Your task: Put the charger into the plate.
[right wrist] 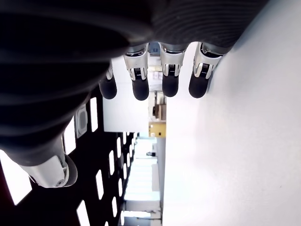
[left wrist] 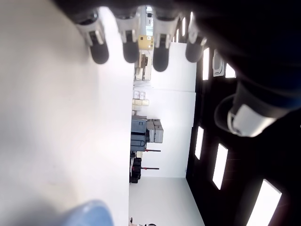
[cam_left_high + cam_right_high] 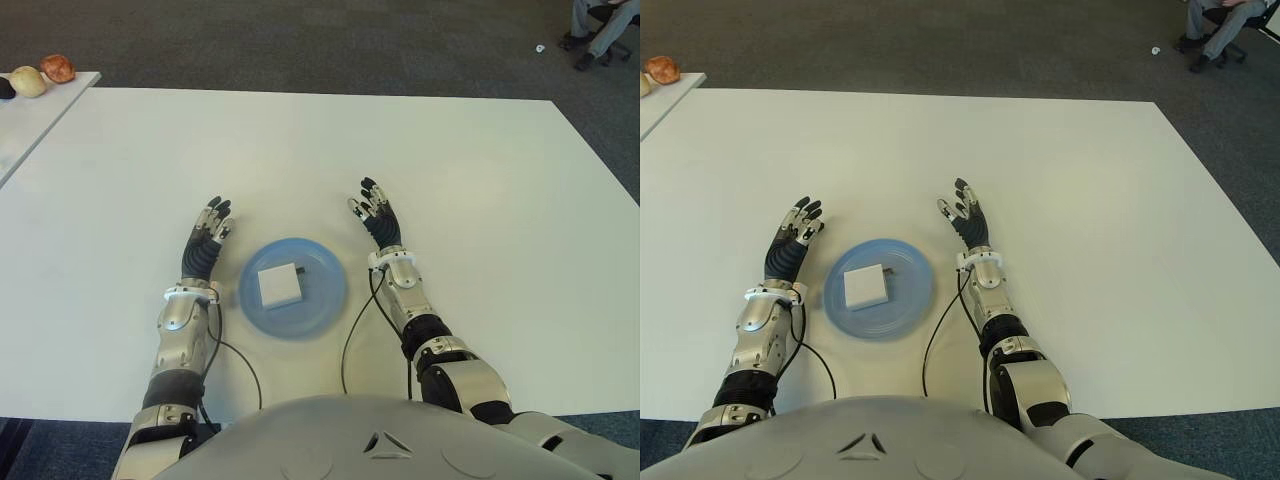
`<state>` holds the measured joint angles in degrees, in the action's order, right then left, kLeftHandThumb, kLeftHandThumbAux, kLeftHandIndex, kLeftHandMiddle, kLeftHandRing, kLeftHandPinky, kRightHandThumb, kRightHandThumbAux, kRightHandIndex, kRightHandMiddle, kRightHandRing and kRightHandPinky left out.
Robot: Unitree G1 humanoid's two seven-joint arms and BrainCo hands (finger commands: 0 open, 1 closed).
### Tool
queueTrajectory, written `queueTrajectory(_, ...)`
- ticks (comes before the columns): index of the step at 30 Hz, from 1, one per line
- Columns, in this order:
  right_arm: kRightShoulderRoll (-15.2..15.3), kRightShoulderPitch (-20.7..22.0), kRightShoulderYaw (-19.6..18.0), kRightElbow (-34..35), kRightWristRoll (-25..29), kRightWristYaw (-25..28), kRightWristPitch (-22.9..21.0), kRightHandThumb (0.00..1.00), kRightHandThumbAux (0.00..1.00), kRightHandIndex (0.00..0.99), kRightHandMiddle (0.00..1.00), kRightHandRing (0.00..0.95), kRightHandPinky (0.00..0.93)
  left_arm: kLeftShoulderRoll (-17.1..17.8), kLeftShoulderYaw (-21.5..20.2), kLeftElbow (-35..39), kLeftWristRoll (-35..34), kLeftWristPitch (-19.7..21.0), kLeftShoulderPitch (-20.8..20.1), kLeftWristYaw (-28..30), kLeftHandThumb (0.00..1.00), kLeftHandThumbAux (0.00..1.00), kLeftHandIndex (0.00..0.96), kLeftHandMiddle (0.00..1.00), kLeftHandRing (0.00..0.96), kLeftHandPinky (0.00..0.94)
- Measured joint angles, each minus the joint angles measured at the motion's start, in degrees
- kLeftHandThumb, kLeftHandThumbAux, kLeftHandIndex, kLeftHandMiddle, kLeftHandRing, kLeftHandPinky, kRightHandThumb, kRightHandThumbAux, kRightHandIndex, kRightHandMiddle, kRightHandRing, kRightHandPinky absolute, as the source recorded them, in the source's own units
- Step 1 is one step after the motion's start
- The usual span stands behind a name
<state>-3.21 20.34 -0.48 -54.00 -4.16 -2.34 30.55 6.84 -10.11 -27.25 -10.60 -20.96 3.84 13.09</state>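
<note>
A white square charger [image 3: 279,285] lies flat inside the round blue plate [image 3: 327,262] on the white table, just in front of my torso. My left hand [image 3: 208,234] shows to the left of the plate with its fingers stretched out and nothing in them. My right hand [image 3: 377,214] shows to the right of the plate, fingers also straight and empty. In the left wrist view the plate's blue rim [image 2: 91,213] shows at the edge, and the straight fingers [image 2: 124,44] hold nothing. The right wrist view shows straight fingers [image 1: 169,80] beside bare table.
The white table [image 3: 470,180] spreads wide beyond both hands. At the far left a second surface carries a few rounded items [image 3: 42,74]. A seated person's legs [image 3: 600,35] show at the far right on the dark carpet.
</note>
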Motion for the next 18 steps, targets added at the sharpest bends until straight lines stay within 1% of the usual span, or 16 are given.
queueTrajectory(18,0.0,-0.3,-0.4,0.6,0.0,0.4,-0.4,0.000,0.603,0.048,0.104,0.062,0.040,-0.3,0.0,-0.2,0.1,0.0,-0.2,-0.1,0.000,0.545,0.017,0.118,0.078,0.000)
